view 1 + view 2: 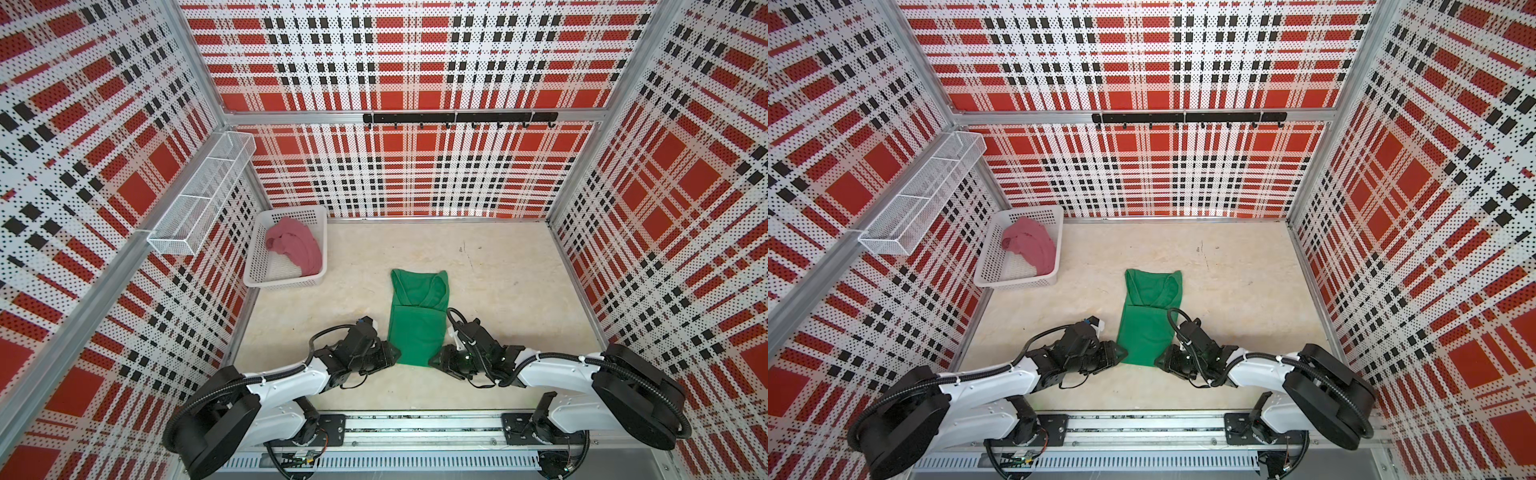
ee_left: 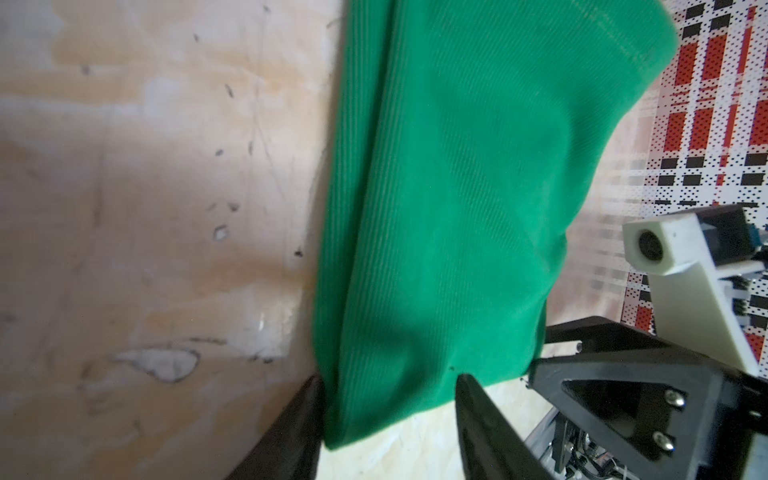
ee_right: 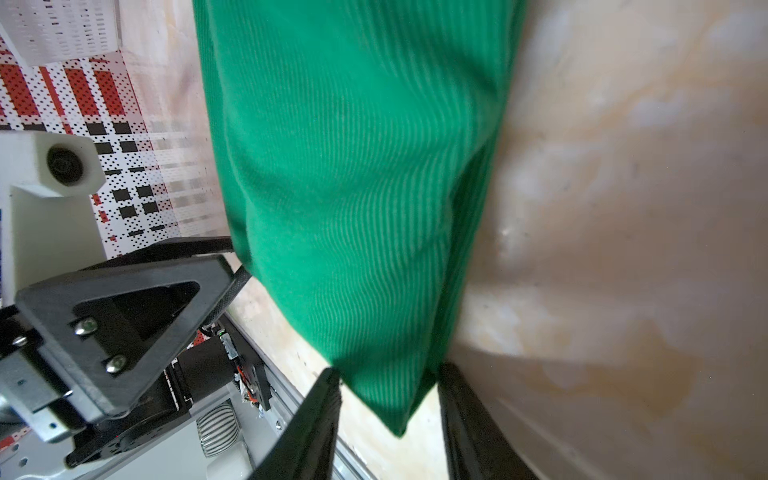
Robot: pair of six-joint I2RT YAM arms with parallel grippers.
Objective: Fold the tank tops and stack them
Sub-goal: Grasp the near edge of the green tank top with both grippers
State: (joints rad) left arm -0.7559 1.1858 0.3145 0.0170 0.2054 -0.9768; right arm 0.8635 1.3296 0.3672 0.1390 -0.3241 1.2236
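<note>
Now | left gripper (image 2: 388, 376): apart | right gripper (image 3: 388, 368): apart | straddling green tank top (image 1: 415, 332)

White basket (image 1: 282, 283) — wire shelf (image 1: 199, 195); hook rail (image 1: 457, 117)

I'm looking down on a pale beige desk (image 1: 511, 299) (image 1: 1246, 307) with a mottled, stone-like finish. Up close in the wrist views, its surface (image 2: 124, 187) (image 3: 623, 208) shows yellowish blotches and small grey nicks. A thin dark scuff (image 1: 462, 249) marks it right of centre, towards the far edge.

Two things rest directly on it. A green tank top (image 1: 417, 324) (image 1: 1148, 328) lies flat near the middle, folded into a narrow strip with its straps away from me. A white perforated plastic basket (image 1: 282, 283) (image 1: 1016, 281) stands in the far left corner, with bare desk between the two.
</note>
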